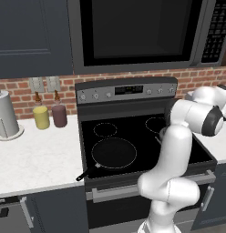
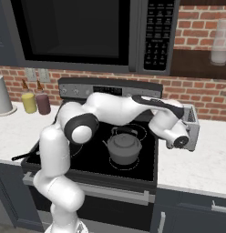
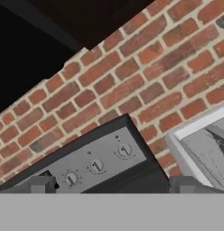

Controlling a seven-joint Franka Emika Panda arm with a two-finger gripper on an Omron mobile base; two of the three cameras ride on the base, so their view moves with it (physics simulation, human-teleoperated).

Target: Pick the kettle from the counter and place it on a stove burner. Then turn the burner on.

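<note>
1. My arm [image 1: 172,159] is glossy white, built of thick rounded segments like swollen tubes.
2. I see dark grey caps at the joints: a round one at the elbow [image 2: 82,129], another by the wrist [image 2: 181,142].
3. A black strip runs along the top of the forearm [image 2: 153,103].
4. The two finger tips [image 3: 41,184] are small, blocky and dark grey.
</note>
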